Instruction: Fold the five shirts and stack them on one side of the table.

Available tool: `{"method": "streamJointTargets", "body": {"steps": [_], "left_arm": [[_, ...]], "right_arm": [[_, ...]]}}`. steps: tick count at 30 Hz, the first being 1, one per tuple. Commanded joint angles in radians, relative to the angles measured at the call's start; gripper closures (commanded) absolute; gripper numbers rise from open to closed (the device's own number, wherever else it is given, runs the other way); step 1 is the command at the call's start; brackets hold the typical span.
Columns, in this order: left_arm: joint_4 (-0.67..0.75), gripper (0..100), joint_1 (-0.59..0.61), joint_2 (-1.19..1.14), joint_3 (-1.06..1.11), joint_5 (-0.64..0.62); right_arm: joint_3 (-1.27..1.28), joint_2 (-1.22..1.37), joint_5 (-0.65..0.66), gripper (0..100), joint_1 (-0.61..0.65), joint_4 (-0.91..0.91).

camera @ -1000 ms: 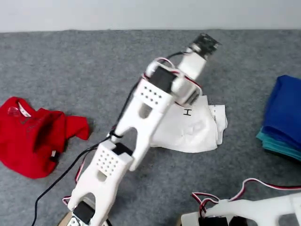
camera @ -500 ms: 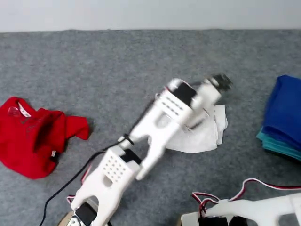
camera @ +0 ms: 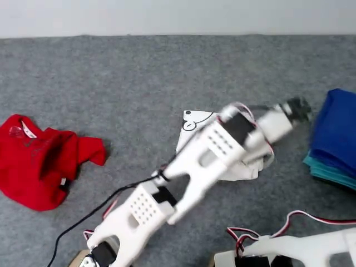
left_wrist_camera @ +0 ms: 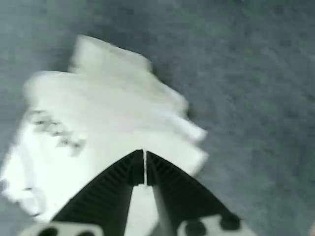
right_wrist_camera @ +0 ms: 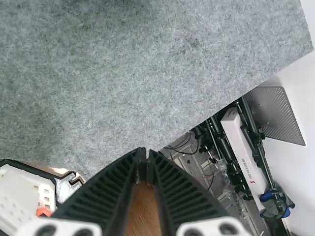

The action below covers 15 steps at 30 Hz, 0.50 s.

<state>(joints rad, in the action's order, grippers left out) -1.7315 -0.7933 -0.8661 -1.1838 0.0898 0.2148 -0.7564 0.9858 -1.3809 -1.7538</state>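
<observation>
Left gripper [left_wrist_camera: 144,156]: as it is hanging over the white shirt [left_wrist_camera: 113,123], we are seeing its fingers pressed together.
Right gripper [right_wrist_camera: 147,153]: fingers are pressing together over the grey surface [right_wrist_camera: 123,73].

White shirt [camera: 190,131] lies between crumpled red shirt [camera: 39,161] and blue stack [camera: 336,133].

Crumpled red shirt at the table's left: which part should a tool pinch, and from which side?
Probably the sleeve sticking out of the red shirt toward the middle of the table, approached from above on that side: it lies flat and free, while the rest is bunched.
</observation>
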Motion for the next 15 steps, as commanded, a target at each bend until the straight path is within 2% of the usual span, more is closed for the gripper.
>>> {"method": "streamJointTargets", "body": {"steps": [1, 4, 9, 15], "left_arm": [[-0.023, 99, 0.103, 0.02, -0.076, 0.006], [-0.006, 99, 0.149, 0.012, -0.05, 0.011], [0.123, 99, 0.19, -0.072, 0.01, 0.011], [0.238, 99, 0.137, -0.186, -0.05, 0.06]], "right_arm": [[-0.005, -0.013, 0.003, 98.8, -0.007, -0.041], [-0.005, -0.013, 0.003, 98.8, -0.007, -0.041], [-0.003, -0.013, 0.003, 98.7, 0.001, -0.041], [-0.003, -0.013, 0.003, 98.7, 0.001, -0.041]]}}
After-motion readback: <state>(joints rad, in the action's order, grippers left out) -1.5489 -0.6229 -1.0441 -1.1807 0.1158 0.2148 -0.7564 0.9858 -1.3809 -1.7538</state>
